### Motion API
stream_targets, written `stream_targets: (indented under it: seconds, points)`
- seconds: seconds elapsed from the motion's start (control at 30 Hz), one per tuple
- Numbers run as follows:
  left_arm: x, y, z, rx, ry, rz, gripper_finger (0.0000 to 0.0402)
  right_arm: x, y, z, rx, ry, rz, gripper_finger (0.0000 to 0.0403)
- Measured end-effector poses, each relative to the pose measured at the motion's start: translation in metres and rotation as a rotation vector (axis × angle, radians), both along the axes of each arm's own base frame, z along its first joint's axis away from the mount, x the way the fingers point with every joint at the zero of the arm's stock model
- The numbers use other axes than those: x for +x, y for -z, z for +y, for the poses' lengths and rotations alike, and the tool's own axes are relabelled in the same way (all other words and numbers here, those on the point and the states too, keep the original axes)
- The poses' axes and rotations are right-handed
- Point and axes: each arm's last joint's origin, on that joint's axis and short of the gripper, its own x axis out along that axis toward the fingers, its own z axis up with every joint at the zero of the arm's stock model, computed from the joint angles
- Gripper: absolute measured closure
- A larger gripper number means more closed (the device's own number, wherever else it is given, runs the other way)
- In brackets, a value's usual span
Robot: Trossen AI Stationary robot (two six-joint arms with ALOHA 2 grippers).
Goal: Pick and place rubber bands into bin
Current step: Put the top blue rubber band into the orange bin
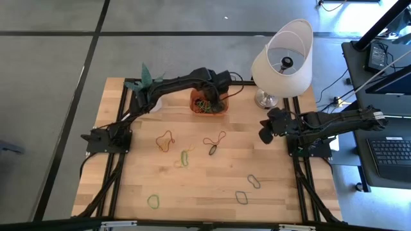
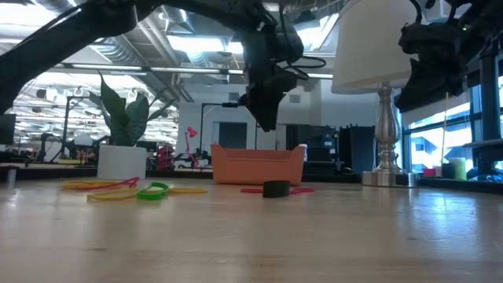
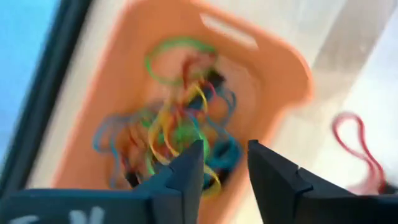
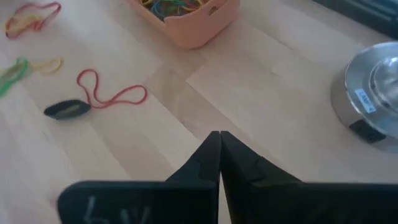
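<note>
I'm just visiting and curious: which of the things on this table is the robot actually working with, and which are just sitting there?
Part of the job:
- orange bin, already holding bands
- loose rubber bands on the table
- left claw, above the bin

Just lying about:
- lamp
- potted plant

Overhead camera looks straight down; a table-level one faces the room. Both wrist cameras – left close above, right farther – share the small orange plastic bin [image 3: 124, 93] [image 4: 193, 25].

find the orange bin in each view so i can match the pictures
High view: orange bin at the table's far edge, under the left hand.
Low view: centre, behind a black rubber band.
Left wrist view: fills the middle, full of bands.
Right wrist view: top centre.
Shared landmark: the red band, near it.
</note>
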Motion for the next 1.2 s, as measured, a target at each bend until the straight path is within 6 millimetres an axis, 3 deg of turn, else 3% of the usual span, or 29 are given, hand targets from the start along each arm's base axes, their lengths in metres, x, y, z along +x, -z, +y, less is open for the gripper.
stream_targets:
  seconds: [0.17,0.33,0.57,0.73,0.83,0.97,1.2]
  points:
    - [0.001,-0.002,-0.040,0.053,-0.045,0.105,0.0334,0.000,0.000,0.000,-0.040,-0.047,0.028,0.0391]
    - [0.006,0.006,-0.098,0.162,-0.029,0.180,0.0394,0.000,0.000,0.000,-0.038,-0.045,0.026,0.0391]
    - [0.004,0.014,-0.179,0.170,0.109,0.178,0.0400,0.001,-0.001,0.003,-0.003,-0.037,-0.008,0.0398]
    - [-0.009,0.019,-0.212,0.180,0.194,0.121,0.0400,0.004,-0.003,0.015,0.035,-0.083,-0.064,0.0400]
    - [-0.030,0.021,-0.217,0.177,0.182,0.077,0.0400,0.010,-0.004,0.024,0.081,-0.094,-0.110,0.0401]
    - [-0.072,0.024,-0.216,0.156,0.125,-0.011,0.0400,0.024,-0.012,0.040,0.119,-0.127,-0.124,0.0401]
    - [-0.152,0.036,-0.219,0.086,0.066,-0.163,0.0400,0.070,-0.032,0.076,0.189,-0.205,0.039,0.0402]
